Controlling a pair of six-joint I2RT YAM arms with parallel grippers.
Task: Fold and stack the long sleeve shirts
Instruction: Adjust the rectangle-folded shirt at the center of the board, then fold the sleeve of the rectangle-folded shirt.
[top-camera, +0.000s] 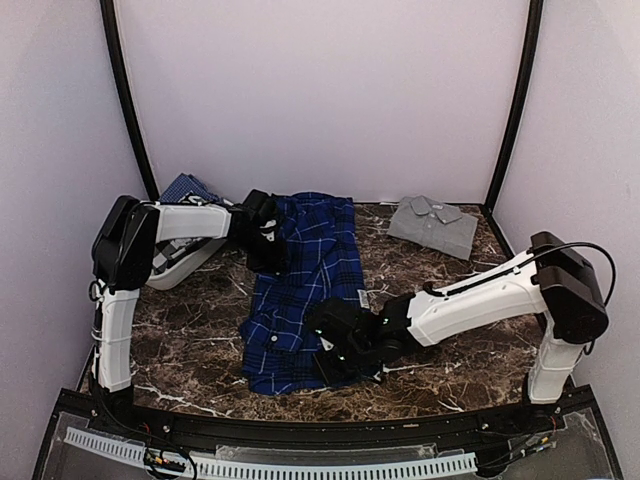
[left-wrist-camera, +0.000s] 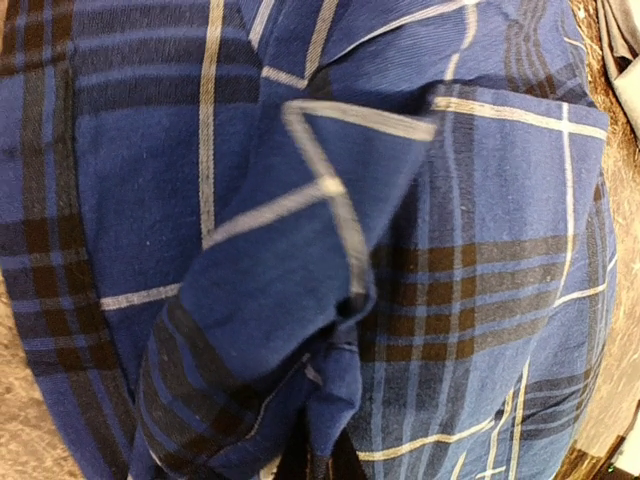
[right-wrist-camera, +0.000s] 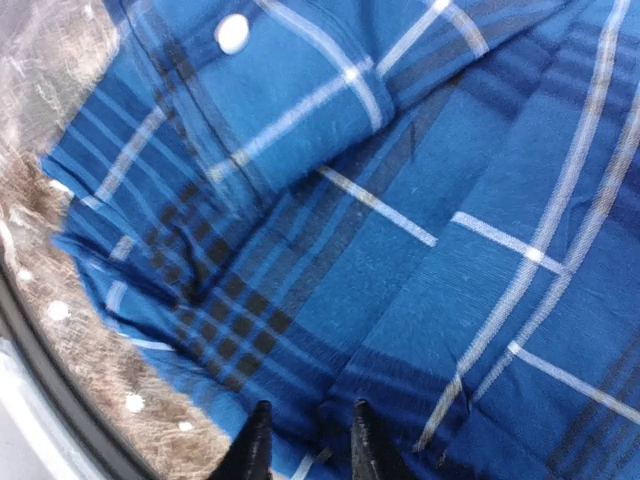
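Now, plaid shirt (top-camera: 312, 270): stretched lengthwise mid-bench, rumpled.
Grey shirt (top-camera: 432, 225): folded, far right corner.
Right gripper (right-wrist-camera: 310, 445): opening at the plaid's near hem.
Left gripper (top-camera: 262, 232): at plaid's far-left edge; grip, can't tell.
Bench (top-camera: 190, 345): dark brown marble, white-veined.
Walls (top-camera: 320, 90): pale lilac.

Your top view looks down from high behind the near edge, taking in the whole marble table (top-camera: 200, 345). Your left wrist view hangs very close over the plaid shirt (left-wrist-camera: 250, 260), which nearly fills it. Your right wrist view looks down almost as close at the same shirt's edge.
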